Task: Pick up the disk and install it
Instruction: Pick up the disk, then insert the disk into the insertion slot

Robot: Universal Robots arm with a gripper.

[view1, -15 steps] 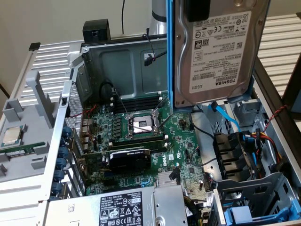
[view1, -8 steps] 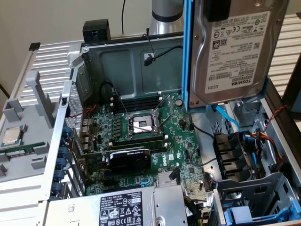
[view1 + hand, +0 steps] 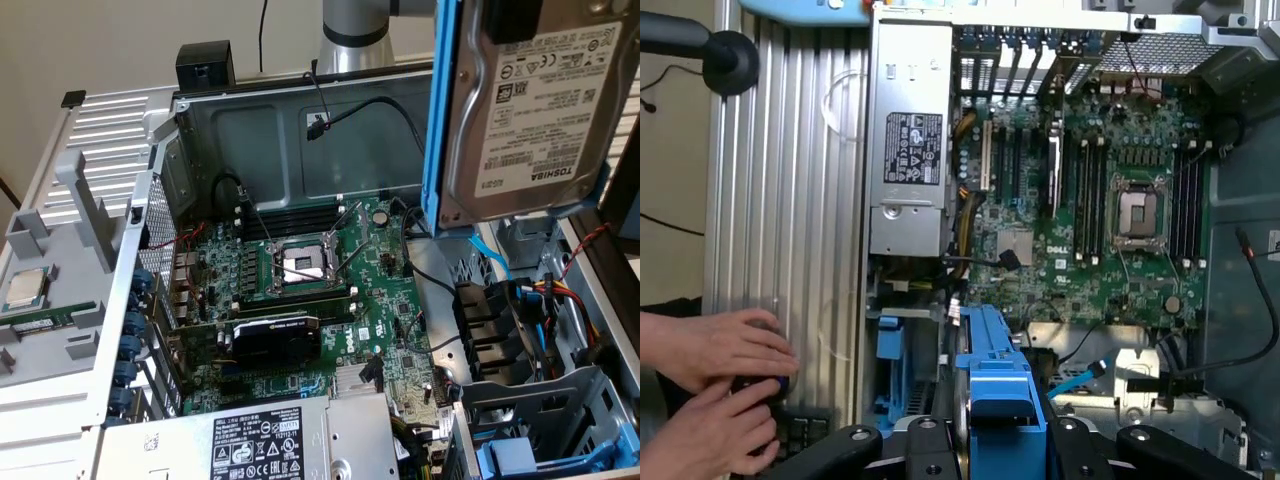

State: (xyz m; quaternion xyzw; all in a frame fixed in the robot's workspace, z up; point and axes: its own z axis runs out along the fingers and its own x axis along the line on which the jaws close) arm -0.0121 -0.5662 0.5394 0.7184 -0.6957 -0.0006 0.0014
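Note:
The disk (image 3: pixel 530 110) hangs upright in the air at the exterior view's upper right, above the open computer case. It is a silver-grey drive with a white printed label, clipped in a blue carrier frame (image 3: pixel 440 120). My gripper (image 3: pixel 515 18) grips it from above, with a black finger over the drive's upper edge. In the wrist view the carrier's blue edge (image 3: pixel 1005 400) sits between my gripper's (image 3: pixel 1002 440) black fingers (image 3: pixel 930 440), shut on it. Below the disk lie the drive bays (image 3: pixel 530 400).
The case lies open with its motherboard (image 3: pixel 320 290), empty processor socket (image 3: pixel 303 263), black graphics card (image 3: pixel 275 340) and grey power supply (image 3: pixel 260 440). A small processor chip (image 3: pixel 28 290) rests in a grey plastic tray beside the case. A person's hands (image 3: pixel 715 385) rest beside the case. Cables (image 3: pixel 555 300) run near the bays.

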